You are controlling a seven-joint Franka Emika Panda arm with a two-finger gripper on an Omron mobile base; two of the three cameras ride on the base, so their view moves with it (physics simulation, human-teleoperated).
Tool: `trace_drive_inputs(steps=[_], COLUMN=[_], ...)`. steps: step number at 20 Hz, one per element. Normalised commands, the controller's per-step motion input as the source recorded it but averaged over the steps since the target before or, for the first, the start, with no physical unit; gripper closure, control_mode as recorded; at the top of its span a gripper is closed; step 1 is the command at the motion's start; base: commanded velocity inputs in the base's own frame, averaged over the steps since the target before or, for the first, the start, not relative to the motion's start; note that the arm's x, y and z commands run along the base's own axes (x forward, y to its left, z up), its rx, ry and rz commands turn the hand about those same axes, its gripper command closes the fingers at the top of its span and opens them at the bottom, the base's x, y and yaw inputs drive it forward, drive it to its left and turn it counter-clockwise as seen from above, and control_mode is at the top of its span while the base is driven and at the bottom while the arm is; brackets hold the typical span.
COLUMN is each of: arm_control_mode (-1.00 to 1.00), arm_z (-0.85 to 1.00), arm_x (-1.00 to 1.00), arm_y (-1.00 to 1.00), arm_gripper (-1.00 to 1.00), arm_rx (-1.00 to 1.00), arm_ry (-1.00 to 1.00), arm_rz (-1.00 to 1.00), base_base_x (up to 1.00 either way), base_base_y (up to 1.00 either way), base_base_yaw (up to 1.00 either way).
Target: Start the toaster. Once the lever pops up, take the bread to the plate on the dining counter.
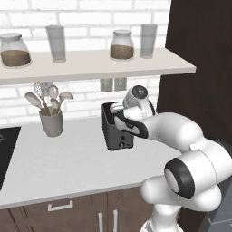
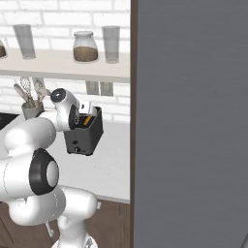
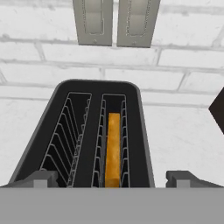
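Hovering over the toaster, the gripper is pointing down into its two slots with its fingertips spread wide apart, released and grasping nothing. The bread is sitting upright in the right-hand slot as the hand view shows it, while the other slot is standing empty. The toaster is resting on the pale worktop near the brick wall, below two wall outlets, with a utensil cup standing well apart to its left.
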Motion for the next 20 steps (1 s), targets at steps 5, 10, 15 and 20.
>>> trace_drive_inputs(steps=[5,10,15,20], arm_control_mode=[-1.00,-1.00,-1.00,-1.00], arm_z=[0.00,0.00,0.00,0.00], arm_x=[0.00,0.00,0.00,0.00], arm_y=[0.00,0.00,0.00,0.00], arm_gripper=[-1.00,-1.00,-1.00,-1.00], arm_rx=[0.00,0.00,0.00,0.00], arm_ry=[0.00,0.00,0.00,0.00], arm_rz=[0.00,0.00,0.00,0.00], base_base_x=[0.00,0.00,0.00,0.00], base_base_y=[0.00,0.00,0.00,0.00], base_base_yaw=[0.00,0.00,0.00,0.00])
